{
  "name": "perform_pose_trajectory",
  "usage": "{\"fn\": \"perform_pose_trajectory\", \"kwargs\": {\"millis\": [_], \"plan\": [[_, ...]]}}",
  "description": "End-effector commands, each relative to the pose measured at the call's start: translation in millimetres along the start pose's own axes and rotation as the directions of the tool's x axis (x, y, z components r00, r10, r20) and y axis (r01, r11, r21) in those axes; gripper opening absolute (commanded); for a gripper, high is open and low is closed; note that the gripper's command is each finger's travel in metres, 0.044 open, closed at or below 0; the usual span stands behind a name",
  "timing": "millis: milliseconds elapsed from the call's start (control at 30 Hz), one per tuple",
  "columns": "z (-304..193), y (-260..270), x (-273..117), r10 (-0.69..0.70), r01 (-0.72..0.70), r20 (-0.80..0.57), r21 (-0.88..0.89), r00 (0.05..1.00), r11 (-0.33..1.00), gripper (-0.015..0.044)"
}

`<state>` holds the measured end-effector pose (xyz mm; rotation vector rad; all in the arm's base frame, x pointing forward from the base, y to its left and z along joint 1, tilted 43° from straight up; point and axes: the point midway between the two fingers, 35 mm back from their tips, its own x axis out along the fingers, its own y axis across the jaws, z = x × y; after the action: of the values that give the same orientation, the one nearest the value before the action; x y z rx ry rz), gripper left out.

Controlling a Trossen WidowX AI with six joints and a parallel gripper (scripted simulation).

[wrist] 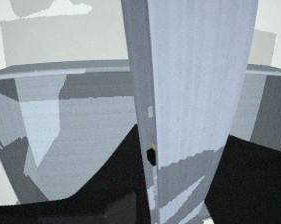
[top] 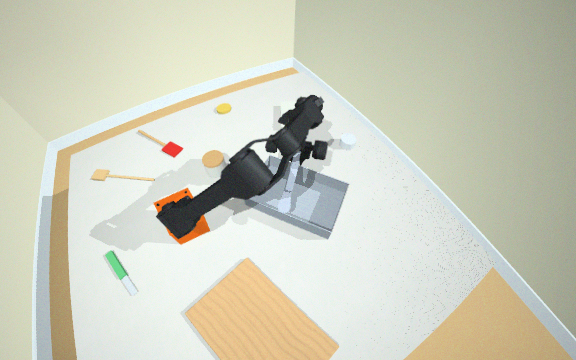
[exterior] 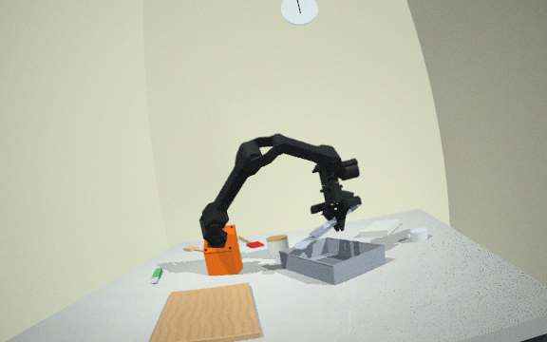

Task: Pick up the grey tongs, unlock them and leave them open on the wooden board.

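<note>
The grey tongs point(top: 292, 175) point(exterior: 323, 233) point(wrist: 201, 90) are held in the air above the roasting tin point(top: 293, 220) point(exterior: 309, 269). They slant, with the end nearer the arm's base lower, just above the tin's near-left rim, and the other end higher behind the fingers. Their arms look pressed together; the lock cannot be made out. My gripper point(exterior: 340, 222) point(wrist: 159, 128) points down and is shut on the tongs. In the top view the arm largely hides the fingers. The wooden board point(top: 263, 315) point(exterior: 207, 313) lies flat at the front with nothing on it.
The orange base block point(top: 199, 231) point(exterior: 223, 263) carries the arm. A lidded jar point(top: 213, 159) point(exterior: 277, 243) stands beside the tin's left side. A white cup point(top: 348, 140) point(exterior: 418, 235) is beyond it to the right. A green-and-white marker point(top: 116, 265) point(exterior: 157, 274) lies at the left.
</note>
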<state>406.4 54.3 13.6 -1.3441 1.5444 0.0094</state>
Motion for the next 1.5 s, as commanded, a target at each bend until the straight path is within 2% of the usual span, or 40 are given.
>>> {"fn": "perform_pose_trajectory", "kwargs": {"millis": [0, 500, 967, 1467], "plan": [[-1, 0, -5, 0.078, -0.078, 0.004, 0.011, 0.997, 0.997, -0.015], [-15, -10, -2, 0.114, -0.114, -0.004, 0.053, 0.993, 0.992, -0.015], [-94, -69, 1, 0.124, -0.12, 0.01, 0.338, 0.992, 0.934, -0.015], [-191, -108, 2, 0.115, -0.093, 0.004, 0.613, 0.993, 0.785, -0.015]]}}
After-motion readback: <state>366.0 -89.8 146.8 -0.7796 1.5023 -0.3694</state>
